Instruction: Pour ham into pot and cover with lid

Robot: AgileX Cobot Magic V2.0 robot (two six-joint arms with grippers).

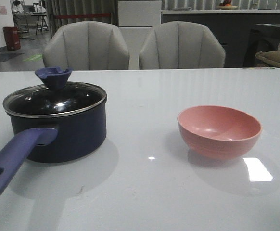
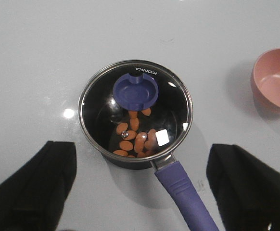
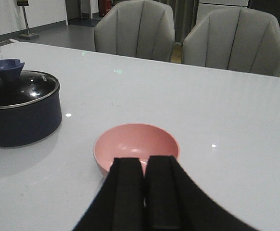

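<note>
The dark navy pot [image 1: 63, 132] stands at the left of the table, its purple-blue handle [image 1: 12, 156] pointing toward the front. The glass lid [image 1: 53, 98] with its blue flared knob [image 1: 54, 77] sits on the pot. In the left wrist view, orange-pink ham slices [image 2: 136, 139] lie inside the pot under the lid [image 2: 136, 108]. My left gripper [image 2: 142, 185] is open and empty, high above the pot's handle [image 2: 188, 197]. My right gripper [image 3: 144, 166] is shut and empty, high above the table, well short of the empty pink bowl [image 3: 136, 147]. No gripper shows in the front view.
The pink bowl [image 1: 219, 131] stands at the right of the white table [image 1: 145, 192]. Two grey chairs [image 1: 87, 45] stand behind the table's far edge. The pot also shows in the right wrist view [image 3: 22, 110], to the left of the bowl.
</note>
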